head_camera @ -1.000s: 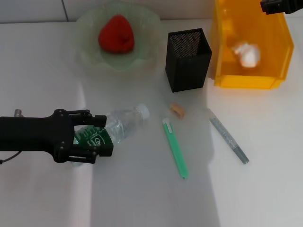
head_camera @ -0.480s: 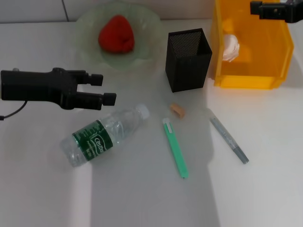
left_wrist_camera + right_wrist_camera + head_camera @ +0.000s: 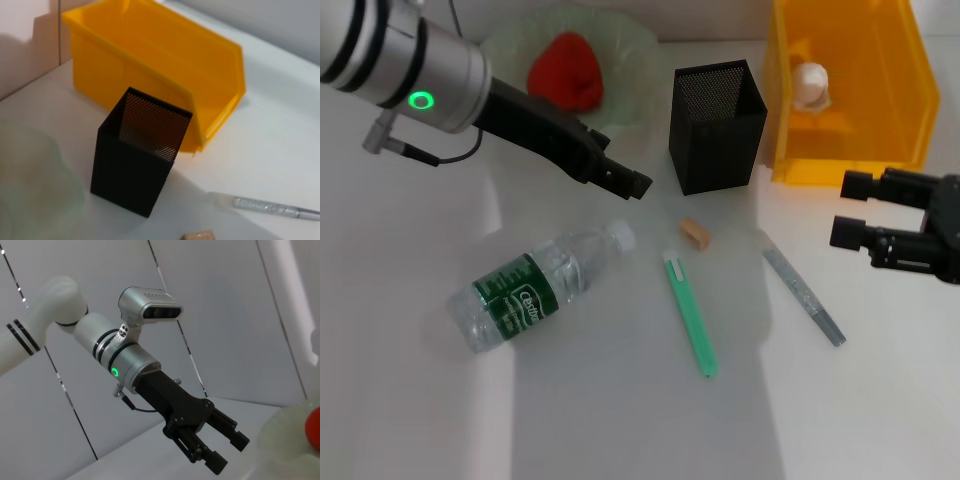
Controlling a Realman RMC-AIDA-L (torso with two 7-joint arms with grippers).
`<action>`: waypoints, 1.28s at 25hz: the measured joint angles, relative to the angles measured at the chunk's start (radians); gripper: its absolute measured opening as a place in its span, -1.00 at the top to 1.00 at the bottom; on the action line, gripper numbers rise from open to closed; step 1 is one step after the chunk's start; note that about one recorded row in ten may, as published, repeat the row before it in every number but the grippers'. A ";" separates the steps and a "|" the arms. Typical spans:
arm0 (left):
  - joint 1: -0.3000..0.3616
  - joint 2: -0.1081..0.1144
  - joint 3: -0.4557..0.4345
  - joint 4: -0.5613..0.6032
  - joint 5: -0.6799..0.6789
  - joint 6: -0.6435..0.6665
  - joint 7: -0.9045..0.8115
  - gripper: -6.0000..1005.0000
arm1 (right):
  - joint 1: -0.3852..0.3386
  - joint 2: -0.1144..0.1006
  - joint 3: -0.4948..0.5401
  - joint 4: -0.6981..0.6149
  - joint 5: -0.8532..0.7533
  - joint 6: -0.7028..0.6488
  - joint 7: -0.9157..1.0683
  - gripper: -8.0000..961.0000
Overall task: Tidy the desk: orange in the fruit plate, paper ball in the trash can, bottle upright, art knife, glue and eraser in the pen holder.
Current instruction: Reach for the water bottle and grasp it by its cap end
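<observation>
— Fingers of the left gripper (image 3: 226,454)? 
— Spread apart, empty; the head and right wrist views show it. The ribbed clear bottle (image 3: 534,287) lies below them on the surface (image 3: 620,420).
— Right gripper (image 3: 850,210)? 
— Parted, empty, beside the yellow trash can (image 3: 895,120).

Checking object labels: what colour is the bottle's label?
Green with white lettering, on the bottle lying on its side; clearest in the head view.
</observation>
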 joint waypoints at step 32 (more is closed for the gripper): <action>-0.079 -0.008 0.473 -0.202 0.167 -0.296 -0.205 -0.63 | 0.022 -0.036 0.039 0.350 -0.105 0.029 -0.240 -0.57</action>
